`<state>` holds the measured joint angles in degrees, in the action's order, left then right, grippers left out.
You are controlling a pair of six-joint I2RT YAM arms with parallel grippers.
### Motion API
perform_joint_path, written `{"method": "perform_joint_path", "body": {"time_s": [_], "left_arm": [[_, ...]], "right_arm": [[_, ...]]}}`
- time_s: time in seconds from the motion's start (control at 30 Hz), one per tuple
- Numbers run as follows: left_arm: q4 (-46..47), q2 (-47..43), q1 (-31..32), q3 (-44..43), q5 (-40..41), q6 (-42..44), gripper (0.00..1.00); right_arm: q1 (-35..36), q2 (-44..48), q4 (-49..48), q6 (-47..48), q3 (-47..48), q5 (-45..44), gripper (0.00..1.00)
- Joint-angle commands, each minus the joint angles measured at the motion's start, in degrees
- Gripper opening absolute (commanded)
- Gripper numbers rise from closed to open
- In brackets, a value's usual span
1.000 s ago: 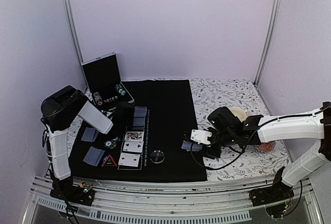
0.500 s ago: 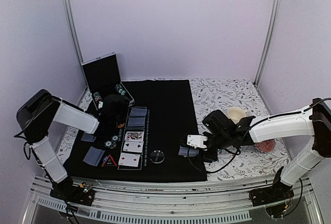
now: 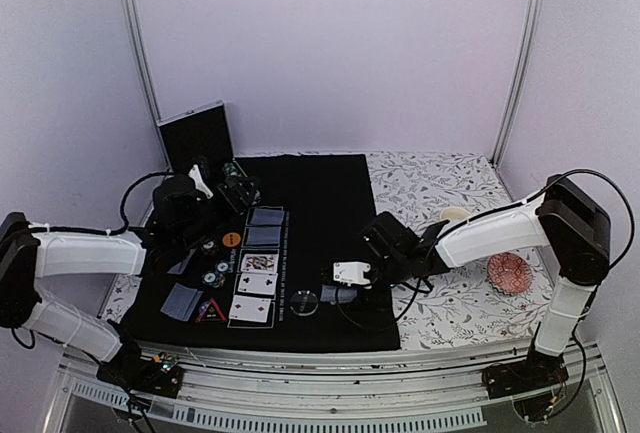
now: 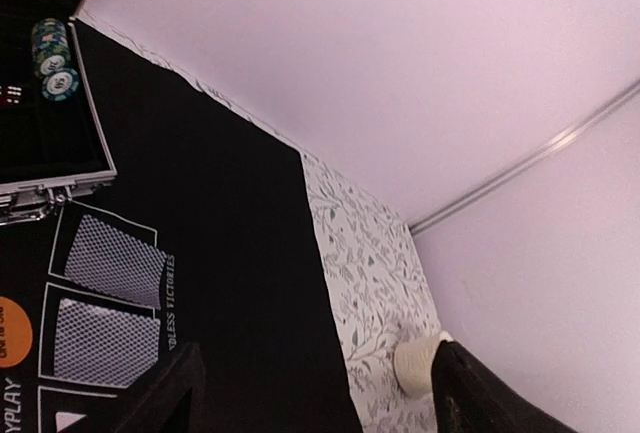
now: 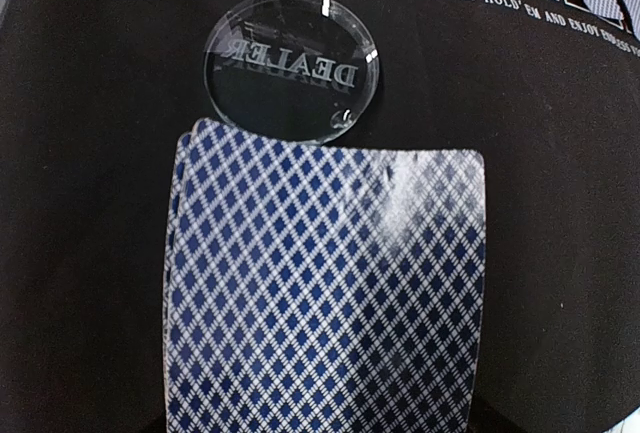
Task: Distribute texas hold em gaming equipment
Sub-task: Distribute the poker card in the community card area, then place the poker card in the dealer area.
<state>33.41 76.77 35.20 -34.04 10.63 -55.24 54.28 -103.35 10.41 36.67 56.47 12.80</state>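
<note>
My right gripper is low over the black mat and shut on a stack of lattice-backed playing cards. The stack's front edge nearly touches the clear "DEALER" disc; its fingers are hidden beneath the cards. My left gripper hovers over the mat's left part, open and empty. Two face-down cards and three face-up cards lie in a column. Beside them are an orange disc, striped chips, a red triangle marker and another face-down card.
An open metal case holding chips stands at the mat's back left corner. A cream cup and a reddish patterned dish sit on the floral cloth at the right.
The left arm drew back to the left and tilted its gripper up, and its gripper opened. The right gripper carried the card stack leftward to the dealer disc.
</note>
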Motion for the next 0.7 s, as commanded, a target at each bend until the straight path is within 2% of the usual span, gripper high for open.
{"method": "perform_joint_path", "body": {"time_s": [0.0, 0.1, 0.17, 0.3, 0.47, 0.67], "left_arm": [[-6.60, -3.97, 1.96, 3.43, -15.79, 11.10, 0.78], [-13.81, -2.72, 2.17, 1.45, -25.04, 14.78, 0.72], [-17.52, -0.33, 2.91, 0.69, -31.01, 16.60, 0.61], [-19.66, 4.41, 5.59, 0.95, -35.37, 18.43, 0.49], [-22.62, 14.40, 7.92, -5.22, -39.41, 22.22, 0.47], [-25.57, 23.35, 10.38, -12.46, -40.56, 24.64, 0.44]], "right_arm": [[-0.56, -4.28, 1.60, 1.63, 4.98, 1.15, 0.57], [-0.50, -6.87, 4.71, 1.97, 8.23, 1.77, 0.59], [-0.56, -7.74, 5.43, 1.73, 9.24, 1.27, 0.59], [-0.58, -8.02, 4.30, 1.66, 7.91, 0.19, 0.59], [-0.66, -8.76, 4.02, 1.25, 7.39, -1.01, 0.62], [-1.05, -7.05, 3.74, 1.20, 5.35, -1.57, 0.68]]}}
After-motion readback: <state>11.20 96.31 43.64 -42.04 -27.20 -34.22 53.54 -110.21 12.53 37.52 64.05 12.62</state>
